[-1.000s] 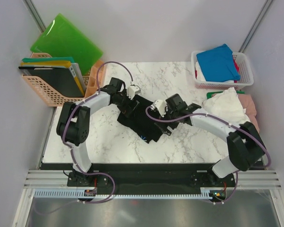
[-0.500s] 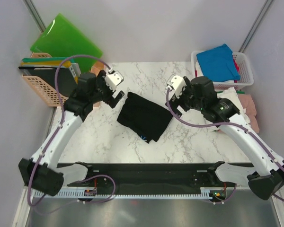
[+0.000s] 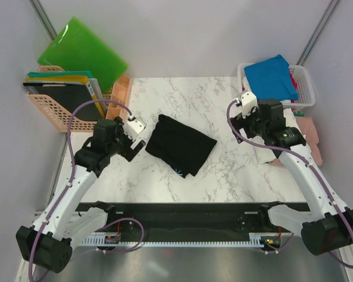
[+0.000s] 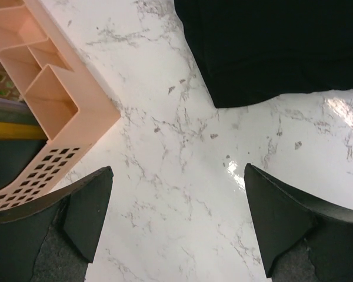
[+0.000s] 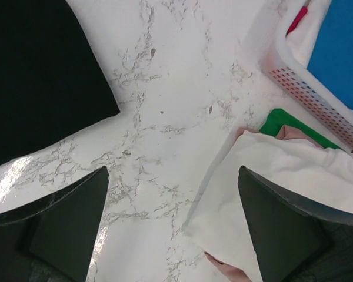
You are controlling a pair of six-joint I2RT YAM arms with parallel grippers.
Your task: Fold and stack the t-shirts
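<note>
While the folded black shirt (image 3: 179,144) lies mid-worktop (image 3: 223,170) in the top view, the left gripper (image 3: 139,140) and right gripper (image 3: 238,117) are seen either side, apart from it. From the left wrist, spread, empty jaws are shown near the shirt's corner. From the right wrist, jaws are likewise spread, between the black shirt and a white shirt (image 5: 282,176).

No readable text, labels or numbers anywhere.
</note>
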